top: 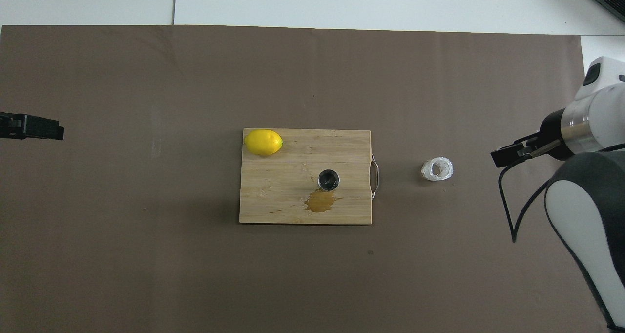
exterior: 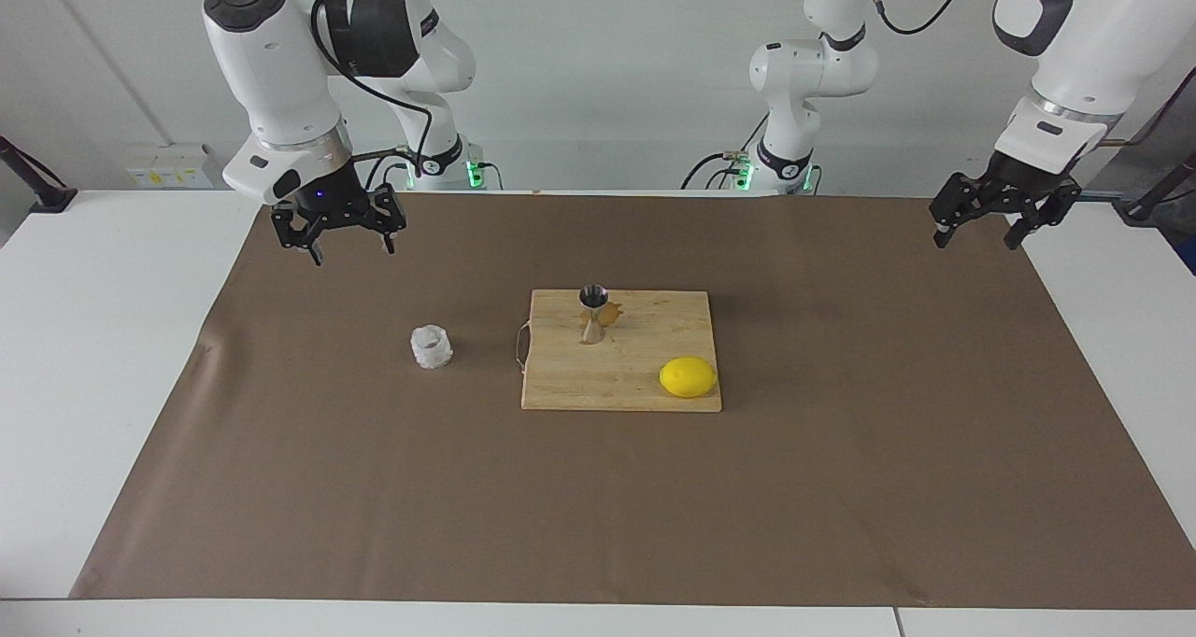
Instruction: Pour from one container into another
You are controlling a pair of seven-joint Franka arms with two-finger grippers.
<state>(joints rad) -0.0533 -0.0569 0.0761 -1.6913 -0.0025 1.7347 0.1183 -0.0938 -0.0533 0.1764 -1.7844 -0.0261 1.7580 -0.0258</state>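
Facing view: the wooden cutting board (exterior: 621,361) is serving as the landmark at mid-table on the brown paper sheet (exterior: 841,488). The steel hourglass jigger (exterior: 592,313) is standing upright on the board, toward its edge nearer the robots, with an amber puddle (top: 320,202) lying on the wood just beside its base. A lemon (exterior: 688,376) is resting at the board's corner farther from the robots, toward the left arm's end. The crinkly whitish cup (exterior: 432,347) is sitting on the paper off the board, just past its wire handle (top: 375,176) toward the right arm's end, upright and touched by nothing.

The right gripper (exterior: 339,233) is hanging in the air over the paper, well apart from the cup, fingers spread wide and holding nothing. The left gripper (exterior: 1000,215) is waiting over the paper's edge at its own end, well clear of the board, likewise spread wide and empty.

Judged from this layout, the pour looks already made: the cup is set down and liquid is showing by the jigger. If a further pour is wanted, the thin cup calls for a light grip low on its sides so it is not crushing, and its lip should be tipping slowly right over the jigger's narrow dark mouth, since the puddle suggests how easily liquid misses.
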